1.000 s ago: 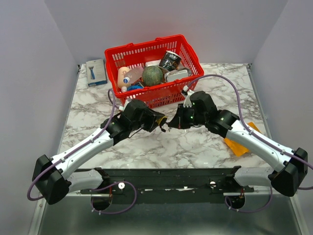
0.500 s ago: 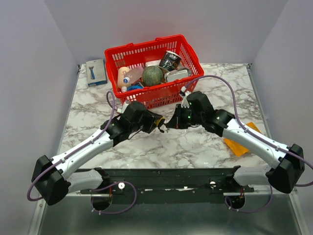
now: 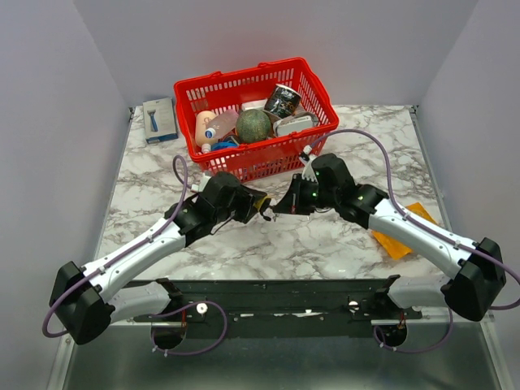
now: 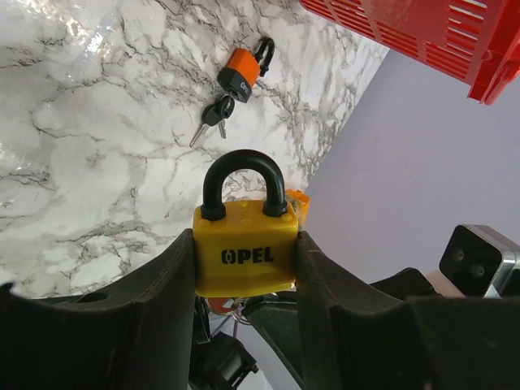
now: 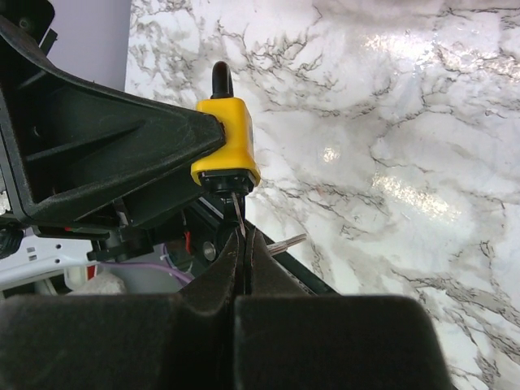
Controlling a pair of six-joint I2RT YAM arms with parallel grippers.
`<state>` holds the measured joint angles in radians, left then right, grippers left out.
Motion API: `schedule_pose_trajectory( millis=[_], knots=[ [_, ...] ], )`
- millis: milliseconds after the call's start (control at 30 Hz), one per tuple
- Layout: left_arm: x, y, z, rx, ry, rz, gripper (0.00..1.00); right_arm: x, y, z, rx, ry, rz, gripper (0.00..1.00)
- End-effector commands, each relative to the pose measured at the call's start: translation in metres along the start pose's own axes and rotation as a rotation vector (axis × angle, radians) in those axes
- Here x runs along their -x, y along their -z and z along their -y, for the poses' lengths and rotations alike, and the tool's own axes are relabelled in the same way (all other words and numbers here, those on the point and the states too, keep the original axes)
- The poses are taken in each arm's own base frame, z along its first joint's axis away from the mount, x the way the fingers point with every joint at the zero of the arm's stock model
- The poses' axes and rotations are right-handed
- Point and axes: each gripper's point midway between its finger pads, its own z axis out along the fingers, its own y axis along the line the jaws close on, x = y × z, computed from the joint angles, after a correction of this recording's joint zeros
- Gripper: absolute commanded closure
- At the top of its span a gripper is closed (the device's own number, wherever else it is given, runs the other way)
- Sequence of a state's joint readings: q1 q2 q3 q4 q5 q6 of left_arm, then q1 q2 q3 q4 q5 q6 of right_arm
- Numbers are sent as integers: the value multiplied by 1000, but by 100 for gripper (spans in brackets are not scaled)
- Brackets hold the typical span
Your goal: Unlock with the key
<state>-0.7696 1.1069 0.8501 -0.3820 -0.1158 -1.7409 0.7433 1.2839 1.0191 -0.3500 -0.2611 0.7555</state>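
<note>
Left wrist view: left gripper is about half open, clamped on the flat sides of the yellow padlock, held clear of the worktop. Padlock looks rigid and probably hefty. Smooth casing could slip, so body sides are the right hold. Right gripper is fully closed, pinching the thin key, tip at the keyhole end. Key may twist.

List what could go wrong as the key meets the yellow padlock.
1. The thin metal key is pinched in the shut right hand with only its tip at the underside of the yellow padlock with black shackle. If it is slightly off line, it may bend or twist in the grip.
2. The left hand clamps the padlock only by its flat sides, so the key's push could slide it toward the shackle end.
</note>
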Motion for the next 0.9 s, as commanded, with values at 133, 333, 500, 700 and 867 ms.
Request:
schedule_pose_trajectory(
  millis=[133,333,500,700,867],
  knots=[
    [-32,30,40,-158,33,-156,100,30,-7,14,-21,-88,140,99],
    [-31,32,40,-163,43,-154,100,34,-5,17,-6,-138,166,99],
    [-31,33,41,-167,51,-154,100,32,-4,22,5,-170,170,99],
    [-29,34,41,-180,68,-153,100,27,-6,27,-6,-189,160,99],
    [-29,36,43,-186,74,-150,100,27,-8,36,-48,-166,165,99]
  ],
)
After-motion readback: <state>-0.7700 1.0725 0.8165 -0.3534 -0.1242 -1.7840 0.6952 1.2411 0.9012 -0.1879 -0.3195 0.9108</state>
